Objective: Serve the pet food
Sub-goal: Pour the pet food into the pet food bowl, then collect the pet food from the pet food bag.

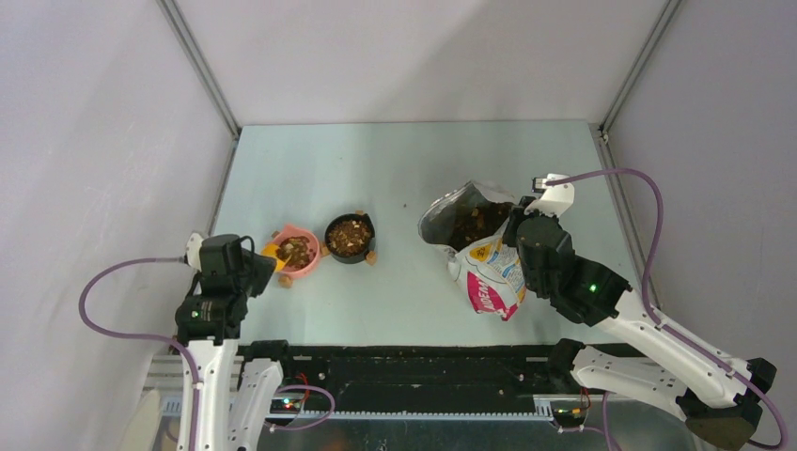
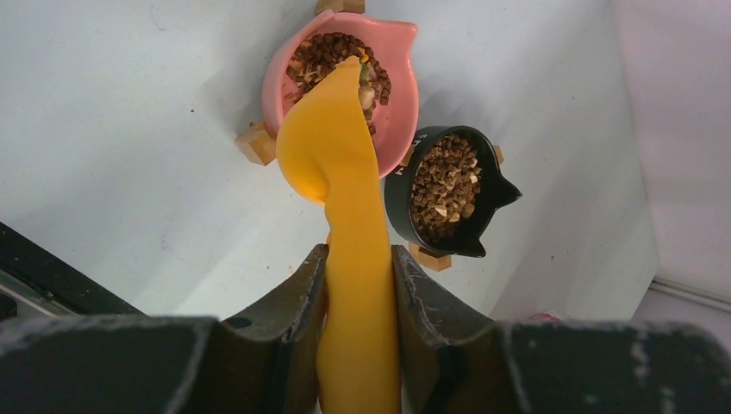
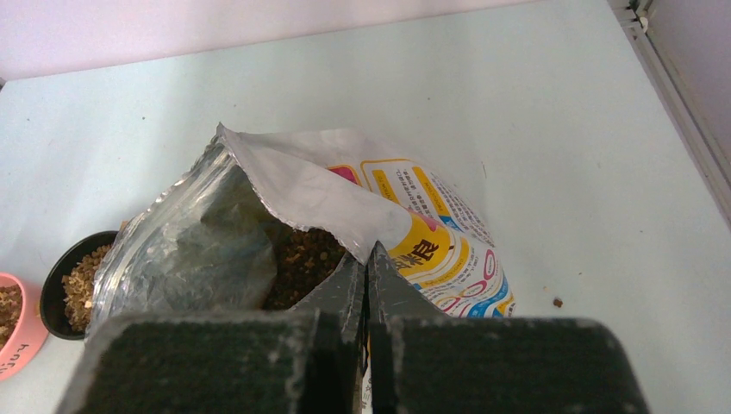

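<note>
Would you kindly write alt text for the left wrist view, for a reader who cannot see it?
The fingers of the left gripper clamp a yellow scoop whose tip reaches over the pet food in a pink bowl. Beside it, a black cat-eared bowl also holds kibble, both on a pale table.

The right gripper held the bag, with pet food (image 3: 302, 259) in its open mouth, which faced left. Left of the bag, well apart, stood a bowl (image 2: 484, 200) holding more of it. A second bowl (image 2: 402, 82), also filled, stood just beyond it, farther from the bag, with a scoop (image 2: 340, 151) reaching over it.
</note>
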### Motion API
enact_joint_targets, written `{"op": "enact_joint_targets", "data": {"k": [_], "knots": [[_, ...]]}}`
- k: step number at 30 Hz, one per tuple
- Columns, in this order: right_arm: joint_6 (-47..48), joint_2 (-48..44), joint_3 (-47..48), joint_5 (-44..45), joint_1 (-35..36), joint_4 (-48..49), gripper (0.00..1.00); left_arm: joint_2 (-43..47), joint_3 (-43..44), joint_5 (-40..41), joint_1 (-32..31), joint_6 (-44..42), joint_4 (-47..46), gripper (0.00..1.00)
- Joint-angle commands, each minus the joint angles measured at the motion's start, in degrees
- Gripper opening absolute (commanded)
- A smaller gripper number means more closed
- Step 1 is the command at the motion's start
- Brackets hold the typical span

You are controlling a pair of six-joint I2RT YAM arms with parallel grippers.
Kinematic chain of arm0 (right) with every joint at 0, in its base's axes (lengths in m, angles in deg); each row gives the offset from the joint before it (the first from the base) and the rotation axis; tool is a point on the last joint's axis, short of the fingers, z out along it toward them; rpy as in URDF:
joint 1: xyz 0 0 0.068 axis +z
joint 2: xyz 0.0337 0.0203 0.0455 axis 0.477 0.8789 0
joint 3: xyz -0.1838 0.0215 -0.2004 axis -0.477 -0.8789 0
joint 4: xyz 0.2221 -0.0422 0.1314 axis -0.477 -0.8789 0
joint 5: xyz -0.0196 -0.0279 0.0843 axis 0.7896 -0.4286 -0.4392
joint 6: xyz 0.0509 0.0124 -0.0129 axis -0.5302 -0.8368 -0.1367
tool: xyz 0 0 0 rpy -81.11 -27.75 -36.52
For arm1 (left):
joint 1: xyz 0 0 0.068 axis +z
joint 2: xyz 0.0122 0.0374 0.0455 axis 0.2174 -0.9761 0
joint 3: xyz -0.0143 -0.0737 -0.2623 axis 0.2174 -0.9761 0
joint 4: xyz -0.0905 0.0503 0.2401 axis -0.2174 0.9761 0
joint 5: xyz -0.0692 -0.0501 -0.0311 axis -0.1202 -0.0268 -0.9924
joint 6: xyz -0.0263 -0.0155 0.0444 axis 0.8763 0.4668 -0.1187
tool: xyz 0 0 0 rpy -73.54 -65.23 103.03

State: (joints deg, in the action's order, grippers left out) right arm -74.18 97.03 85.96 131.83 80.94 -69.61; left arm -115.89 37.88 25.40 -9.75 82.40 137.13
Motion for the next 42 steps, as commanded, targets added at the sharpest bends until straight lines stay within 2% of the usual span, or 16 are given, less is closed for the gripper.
{"op": "enact_joint_targets", "data": {"k": [1, 9, 13, 23, 29, 34, 39, 42], "knots": [[-0.26, -1.51, 1.53, 2.21, 0.58, 6.61, 0.00, -1.75, 2.17, -1.85, 0.43, -2.93, -3.16, 0.00], [-0.29, -1.82, 1.52, 1.74, 0.64, 6.65, 0.00, -5.48, 3.07, -4.31, 0.37, -7.02, -4.07, 0.00], [-0.53, -1.92, 1.52, 0.90, 0.71, 6.59, 0.00, -5.99, 3.76, -2.67, 0.28, -8.68, -3.34, 0.00], [-0.50, -2.14, 1.48, 1.18, 0.91, 6.47, 0.00, -9.21, 12.87, 2.12, -0.21, -14.10, 3.72, 0.00], [-0.64, -1.98, 1.52, 1.01, 0.79, 6.54, 0.00, -10.38, 15.19, 0.27, -0.64, -17.07, 5.07, 0.00], [-0.53, -1.75, 1.47, 0.05, 0.80, 6.75, 0.00, -8.43, 9.22, -9.69, -0.75, -18.64, -1.45, 0.00], [-0.58, -1.94, 1.53, -0.25, 0.80, 6.71, 0.00, -4.70, 8.98, -12.06, -0.79, -16.42, -7.54, 0.00], [-0.75, -2.22, 1.52, 0.02, 0.77, 6.60, 0.00, -0.10, 7.20, -16.91, -0.72, -13.75, -14.27, 0.00]]}}
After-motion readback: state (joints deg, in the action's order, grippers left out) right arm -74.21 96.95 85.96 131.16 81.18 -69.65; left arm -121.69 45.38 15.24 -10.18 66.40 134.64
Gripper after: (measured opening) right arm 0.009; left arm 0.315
